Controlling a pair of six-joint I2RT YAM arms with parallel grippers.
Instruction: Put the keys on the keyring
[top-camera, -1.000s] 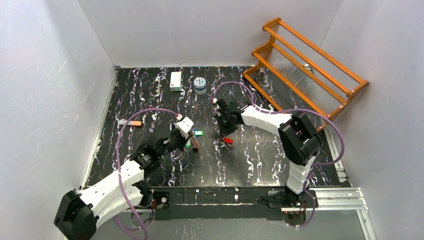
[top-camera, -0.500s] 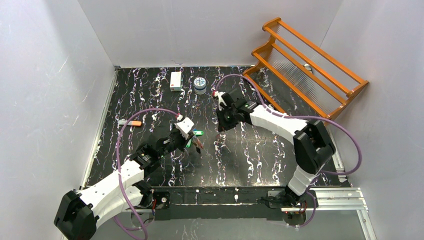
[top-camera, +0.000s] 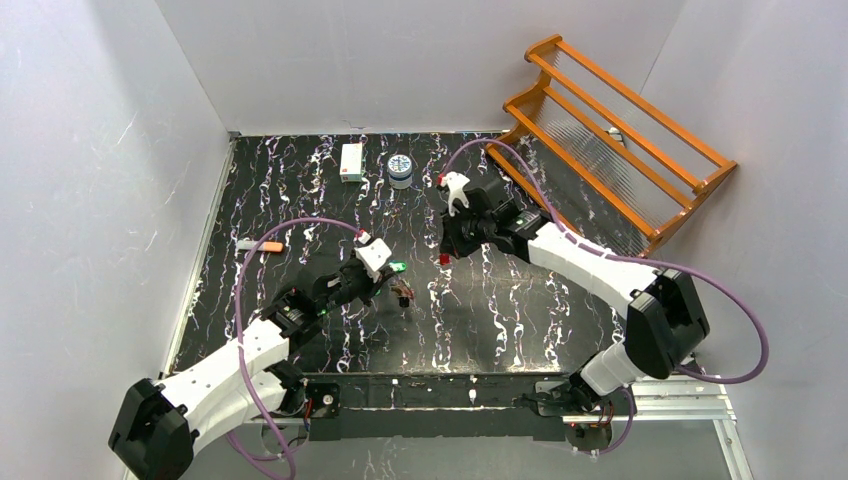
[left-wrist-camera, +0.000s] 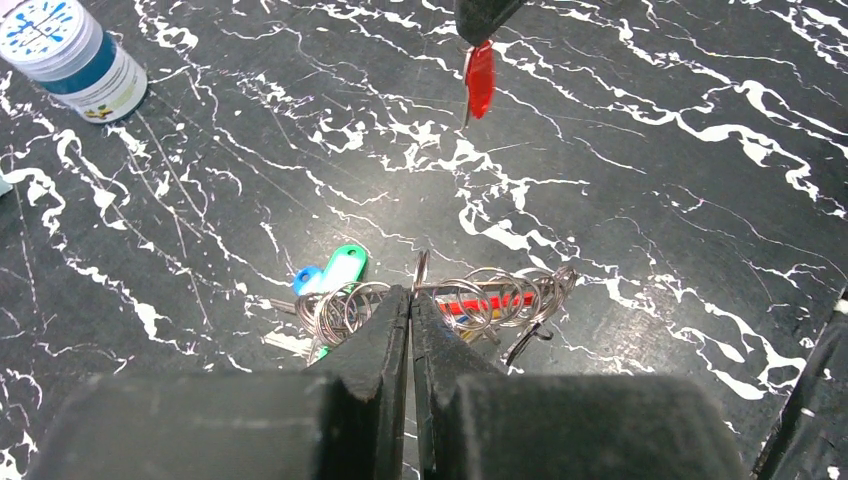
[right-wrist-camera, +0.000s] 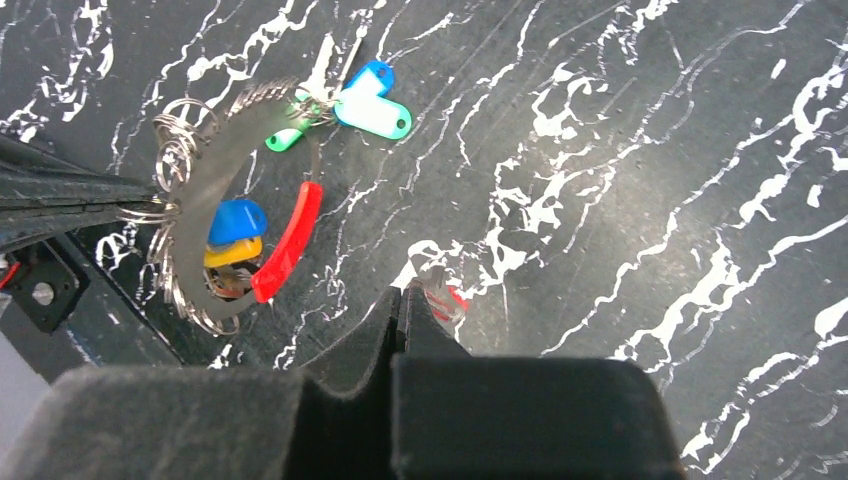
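Note:
My left gripper (top-camera: 388, 281) is shut on the keyring (top-camera: 403, 293), pinching one thin silver loop (left-wrist-camera: 420, 272) at its fingertips well above the table. Several small rings hang on it with green (left-wrist-camera: 340, 270) and blue (left-wrist-camera: 308, 279) tags and a red strip (left-wrist-camera: 490, 303). In the right wrist view the same keyring (right-wrist-camera: 205, 235) curves beside blue and yellow caps. My right gripper (top-camera: 446, 250) is shut on a red-capped key (top-camera: 443, 259), held in the air beyond the bunch. That key (left-wrist-camera: 480, 78) hangs point down; its red cap (right-wrist-camera: 452, 298) peeks past the fingertips.
A blue-lidded jar (top-camera: 400, 168) and a small white box (top-camera: 351, 161) stand at the back of the black marbled table. An orange marker (top-camera: 264, 245) lies to the left. A wooden rack (top-camera: 612, 132) leans at the back right. White walls close in the sides.
My right gripper has carried the red-capped key up, its elbow swinging out to the right. The left gripper has shifted the keyring slightly right.

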